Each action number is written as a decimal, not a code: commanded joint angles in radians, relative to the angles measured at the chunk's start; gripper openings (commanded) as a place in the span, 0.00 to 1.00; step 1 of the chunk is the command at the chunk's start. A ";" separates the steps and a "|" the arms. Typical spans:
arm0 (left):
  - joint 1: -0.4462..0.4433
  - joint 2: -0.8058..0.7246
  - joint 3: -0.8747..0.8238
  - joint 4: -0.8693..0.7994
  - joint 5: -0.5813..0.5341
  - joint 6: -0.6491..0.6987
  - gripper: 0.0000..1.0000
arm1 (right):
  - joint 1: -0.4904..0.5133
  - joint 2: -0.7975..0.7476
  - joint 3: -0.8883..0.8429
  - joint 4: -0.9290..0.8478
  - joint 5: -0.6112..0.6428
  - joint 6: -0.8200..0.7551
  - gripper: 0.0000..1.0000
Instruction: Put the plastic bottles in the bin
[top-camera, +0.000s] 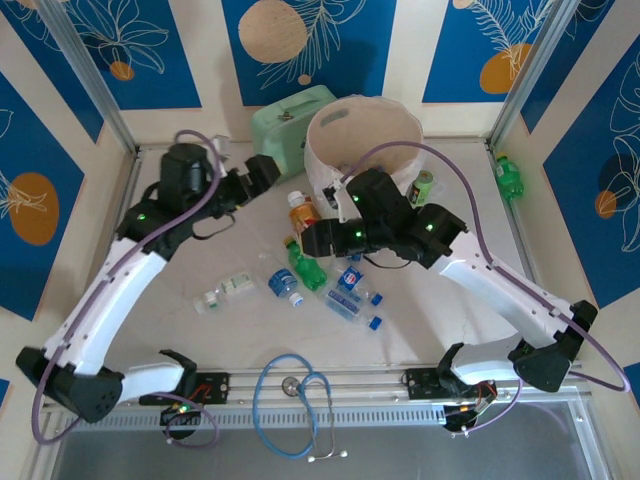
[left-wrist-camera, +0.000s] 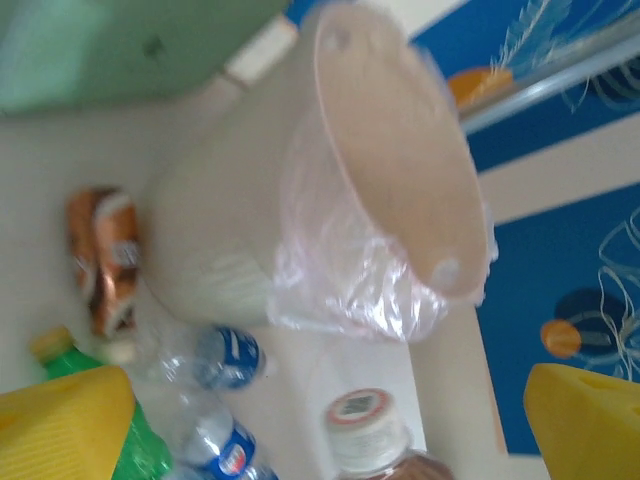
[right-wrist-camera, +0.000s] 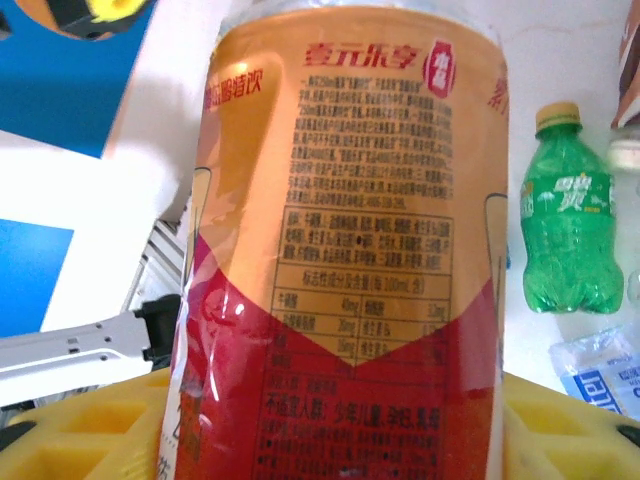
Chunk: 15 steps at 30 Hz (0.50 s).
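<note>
At the bottom of the right wrist view the yellow right fingers (right-wrist-camera: 90, 430) grip an orange-and-red-labelled bottle (right-wrist-camera: 350, 250) covered in small Chinese print, and at the right beyond it is a green bottle (right-wrist-camera: 565, 220) with white label lettering. In the left wrist view's lower corners the left fingers (left-wrist-camera: 60, 425) stand wide apart and empty. Past them lie blue-labelled bottles (left-wrist-camera: 228, 358) bearing round emblems, then the bag-lined bin (left-wrist-camera: 220, 230) at centre.

The top external camera sits high above and behind the arm bases, looking down on the whole pale table (top-camera: 230, 330), with the large round pale pink-white bin (top-camera: 330, 150) toward twelve o'clock. The left wrist camera, rolled sideways, faces that bin (left-wrist-camera: 220, 220) from nearby. The right wrist camera looks from very close at an orange-and-red-labelled plastic bottle (right-wrist-camera: 350, 250), with a small green soda bottle (right-wrist-camera: 565, 230) at three o'clock. The overhead view shares this green bottle (top-camera: 305, 270) near the table's middle.
</note>
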 joint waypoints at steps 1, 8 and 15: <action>0.007 -0.058 0.048 -0.101 -0.111 0.167 1.00 | -0.038 -0.033 0.107 -0.022 0.035 -0.044 0.55; 0.007 -0.091 -0.018 -0.213 -0.183 0.319 1.00 | -0.230 0.012 0.298 -0.065 0.039 -0.090 0.55; 0.004 -0.117 -0.172 -0.293 -0.250 0.368 1.00 | -0.424 0.140 0.419 -0.076 -0.020 -0.105 0.55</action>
